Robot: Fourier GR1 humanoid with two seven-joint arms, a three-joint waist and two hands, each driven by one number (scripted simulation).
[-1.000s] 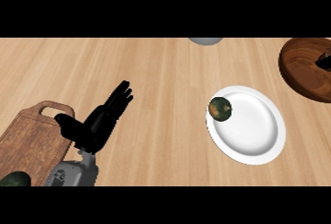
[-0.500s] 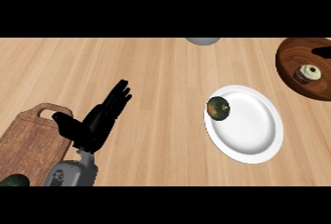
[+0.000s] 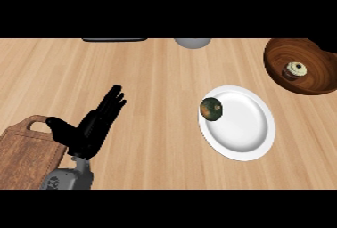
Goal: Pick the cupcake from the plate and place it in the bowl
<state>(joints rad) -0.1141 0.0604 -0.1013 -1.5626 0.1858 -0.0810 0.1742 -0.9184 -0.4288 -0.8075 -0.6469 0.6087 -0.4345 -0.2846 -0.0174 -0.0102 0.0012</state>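
— Since half a second ago, what's shifted?
— Everything has slid left in view, so more of the bowl [image 3: 304, 67] shows; the cupcake [image 3: 295, 70] sits inside it.
— And the left robot hand [image 3: 92, 125]?
— Low at left, fingers straight and spread, pointing up and right, partly over the board [image 3: 26, 151] on the tabletop [image 3: 151, 84].
— Farther out?
— A dark green round thing [image 3: 211, 108] on the plate's [image 3: 247, 129] left rim, then the bowl beyond.
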